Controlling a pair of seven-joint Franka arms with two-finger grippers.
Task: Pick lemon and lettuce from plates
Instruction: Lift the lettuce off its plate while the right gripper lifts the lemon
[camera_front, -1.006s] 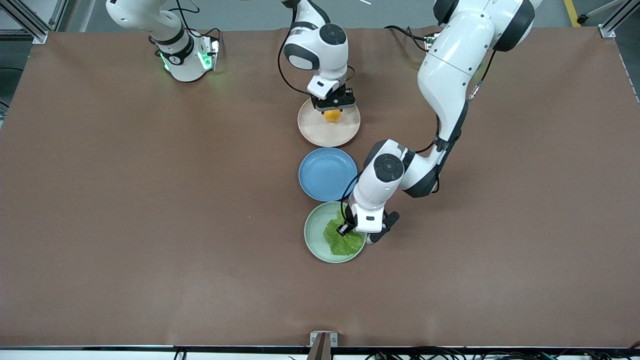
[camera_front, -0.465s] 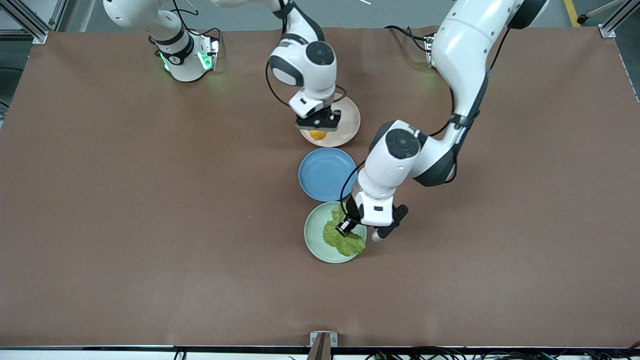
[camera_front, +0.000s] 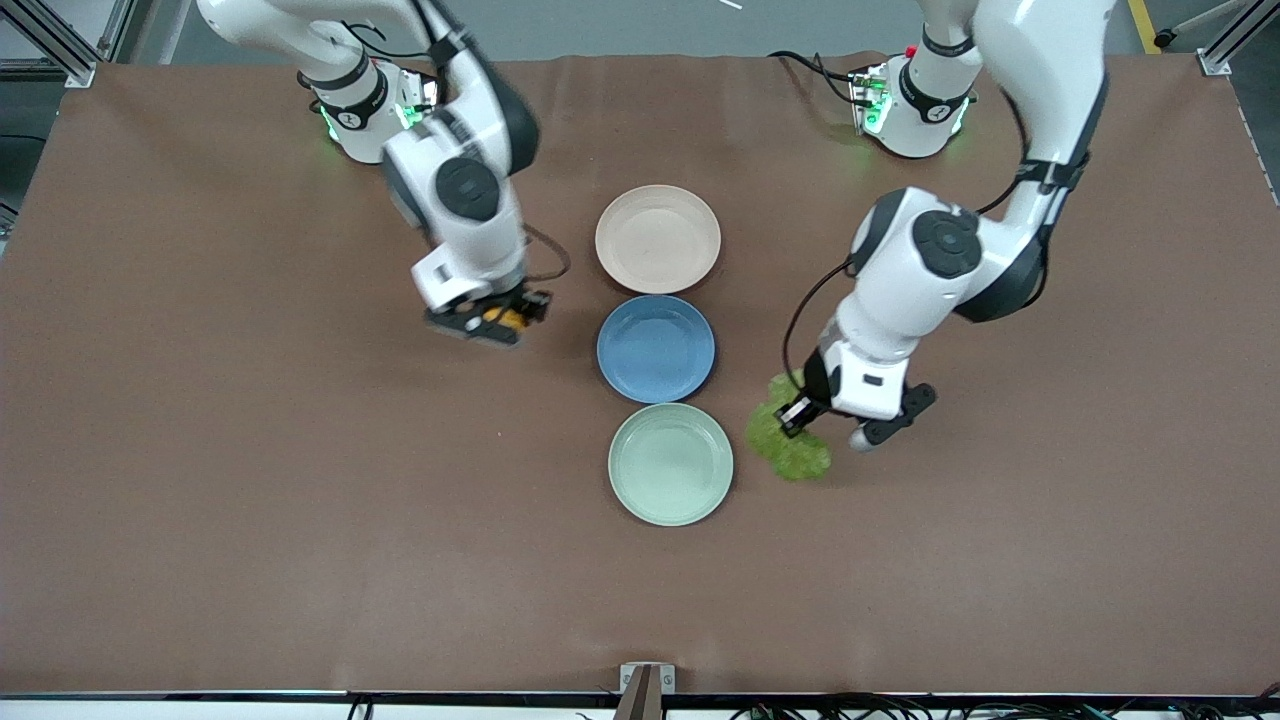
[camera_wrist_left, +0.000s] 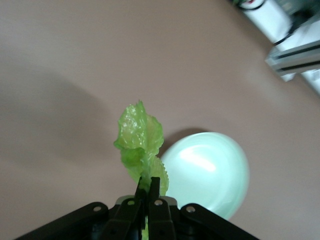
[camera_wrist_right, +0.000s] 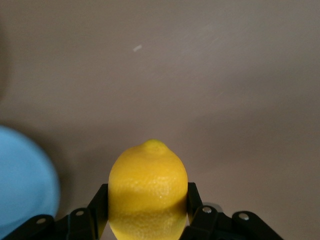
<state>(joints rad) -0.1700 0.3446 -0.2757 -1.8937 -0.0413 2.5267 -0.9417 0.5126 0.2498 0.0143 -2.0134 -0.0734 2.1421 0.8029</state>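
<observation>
Plates stand in a single row down the middle of the brown bench (camera_front: 200, 450). The blue plate (camera_front: 656, 348) serves as landmark. The beige-pink plate (camera_front: 657, 239) sits just beside it, farther from the front camera; the mint green plate (camera_front: 670, 463) sits just beside it, nearer to that camera. All three plates hold nothing.

Right claw (camera_front: 492, 322): raised over bare bench, beside the blue plate toward the right arm's end. It is clamped on the lemon (camera_front: 505, 319). The right wrist view shows the lemon (camera_wrist_right: 148, 192) gripped at its two sides between the black fingers (camera_wrist_right: 100, 204), pointed end away from the claw, with an edge of the blue plate (camera_wrist_right: 25, 180) in frame.

Left claw (camera_front: 797, 415): raised over bare bench, toward the left arm's end from the blue plate and just beside the mint green plate. It is pinched nearly closed on the lettuce (camera_front: 788, 440). The left wrist view shows the fingertips (camera_wrist_left: 154, 187) pressed together on the middle of the leaf, and the lettuce (camera_wrist_left: 140, 142) hanging free from them, crinkled and folded. The mint green plate (camera_wrist_left: 207, 175) lies below and beside the hanging leaf; whether the leaf tip overlaps its rim cannot be told.
</observation>
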